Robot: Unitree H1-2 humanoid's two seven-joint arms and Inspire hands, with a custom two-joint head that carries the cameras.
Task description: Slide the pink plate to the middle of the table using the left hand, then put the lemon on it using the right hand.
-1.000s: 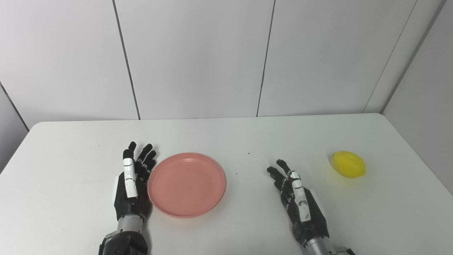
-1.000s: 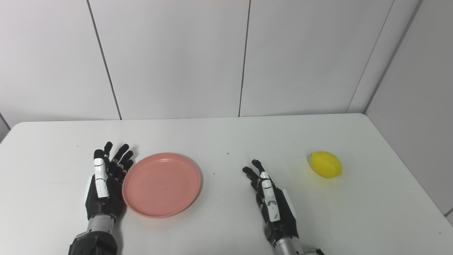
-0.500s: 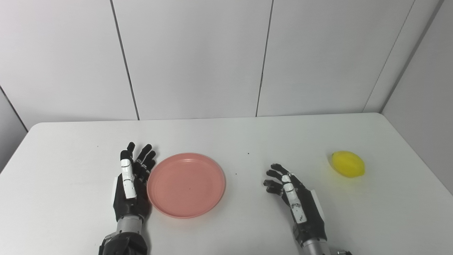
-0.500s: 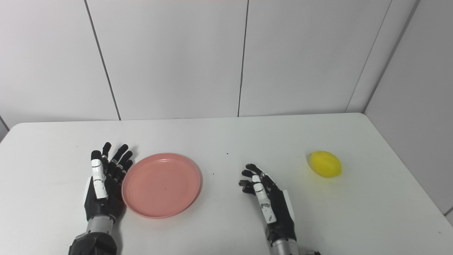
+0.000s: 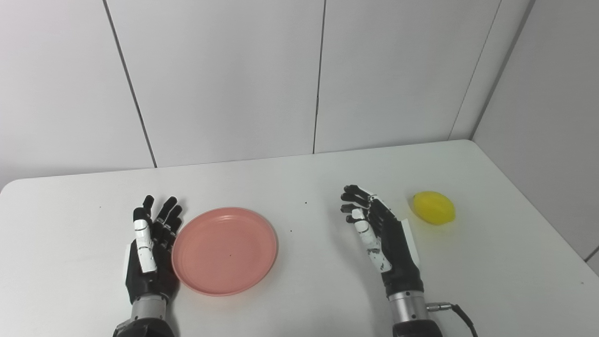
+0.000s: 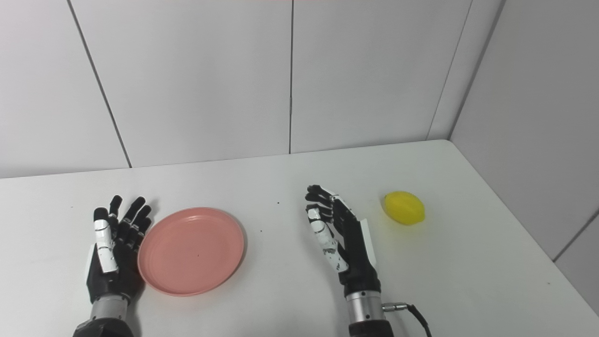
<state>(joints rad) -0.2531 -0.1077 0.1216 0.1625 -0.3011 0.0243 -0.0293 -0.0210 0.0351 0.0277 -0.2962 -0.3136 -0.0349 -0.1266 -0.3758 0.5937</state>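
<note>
The round pink plate (image 5: 224, 250) lies flat on the white table (image 5: 299, 178), left of centre. My left hand (image 5: 152, 255) stands open right beside the plate's left rim, palm toward it and fingers pointing away from me. The yellow lemon (image 5: 434, 207) rests near the table's right side. Between plate and lemon, my right hand (image 5: 381, 236) is open and holds nothing, its fingers a little curled. It stands a short way to the lemon's left without touching it.
White wall panels close the table off at the back, and a grey wall (image 5: 547, 117) runs along its right edge just beyond the lemon. A thin black cable (image 5: 461, 318) trails from my right wrist.
The camera has swung to the right, so the whole scene sits further left. My right hand has risen and curled its fingers. Plate, lemon and left hand keep their places.
</note>
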